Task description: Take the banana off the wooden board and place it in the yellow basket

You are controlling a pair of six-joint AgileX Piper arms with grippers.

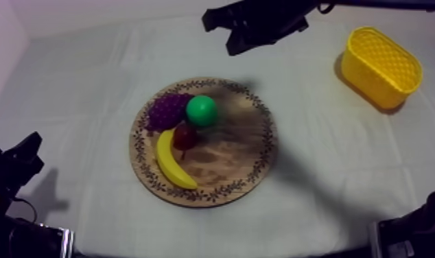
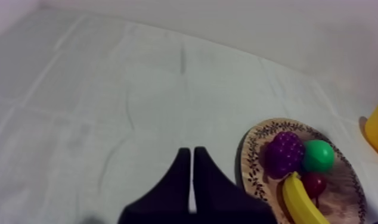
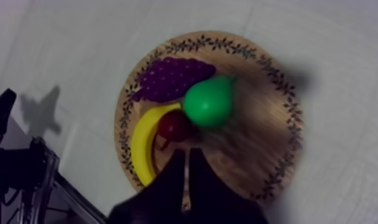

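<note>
Top view, banana [image 1: 171, 162]: lying on the left near part of the wooden board [image 1: 251, 161], just beside the small red fruit [image 1: 185, 136], not yet lifted.
Top view, neighbours: grapes [image 1: 167, 111] and pear [image 1: 202, 110] sitting on the board's far part, beyond the banana.
Top view, yellow basket [image 1: 381, 66]: standing far right, well apart from the board.
Top view, right gripper [image 1: 235, 42]: hovering beyond the board's far edge.
Top view, left gripper [image 1: 29, 147]: resting near left, away from the board.
Left wrist view, fingers [image 2: 178, 179]: lying together as a narrow wedge, holding nothing.
Right wrist view, fingers [image 3: 174, 179]: lying together likewise, looking down on the board, tips near the small red fruit.
Step in hand: probably reaching for the banana.
Doing it well: spreading the fingers first, shifting onto the banana's middle, straddling it across its width, avoiding the small red fruit, lifting clear before crossing to the basket.
</note>
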